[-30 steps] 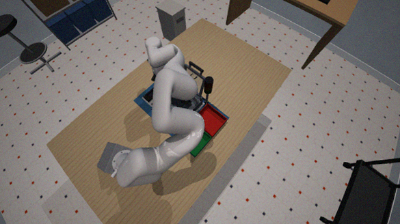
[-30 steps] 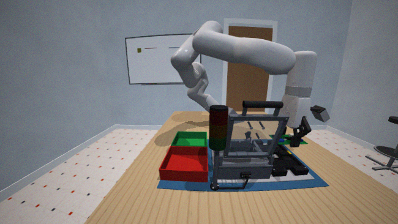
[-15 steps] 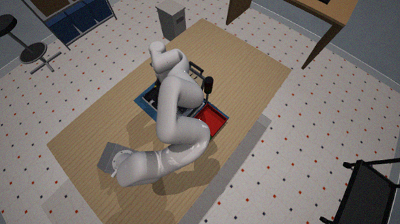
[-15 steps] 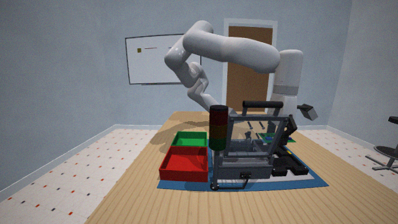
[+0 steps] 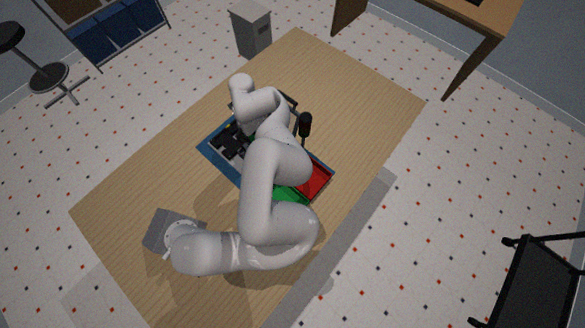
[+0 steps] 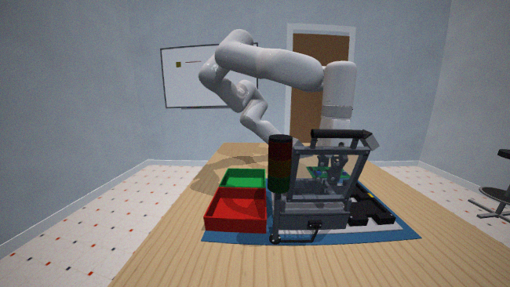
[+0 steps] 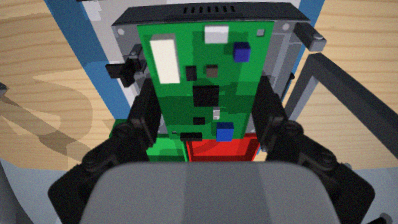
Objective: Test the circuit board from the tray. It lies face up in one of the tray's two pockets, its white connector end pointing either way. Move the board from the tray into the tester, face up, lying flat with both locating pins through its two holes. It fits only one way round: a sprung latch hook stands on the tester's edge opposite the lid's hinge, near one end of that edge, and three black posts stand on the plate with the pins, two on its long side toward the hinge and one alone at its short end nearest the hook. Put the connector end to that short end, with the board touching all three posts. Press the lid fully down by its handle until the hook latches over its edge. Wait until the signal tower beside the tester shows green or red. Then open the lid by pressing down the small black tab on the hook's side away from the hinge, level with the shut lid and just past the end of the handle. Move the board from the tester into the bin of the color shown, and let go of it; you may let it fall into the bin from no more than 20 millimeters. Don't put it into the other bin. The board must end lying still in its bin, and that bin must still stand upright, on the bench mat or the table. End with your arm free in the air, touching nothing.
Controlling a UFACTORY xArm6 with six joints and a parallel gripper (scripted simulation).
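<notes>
My gripper (image 7: 205, 91) is shut on the green circuit board (image 7: 207, 80), its two black fingers gripping the long edges. The board is face up, with the white connector (image 7: 165, 60) at the end away from my wrist. It hangs above the grey tester (image 7: 200, 20). In the exterior view the board (image 6: 326, 172) and gripper (image 6: 333, 166) show through the tester's (image 6: 314, 204) open lid frame, whose black handle (image 6: 341, 133) stands raised. The signal tower (image 6: 280, 162) looks dark. The green bin (image 6: 243, 177) and red bin (image 6: 237, 209) stand left of the tester.
The black tray (image 6: 370, 212) lies on the blue mat to the right of the tester. In the top view my arm hides most of the tester; the tower (image 5: 304, 123), red bin (image 5: 317, 175) and tray (image 5: 229, 144) show beside it.
</notes>
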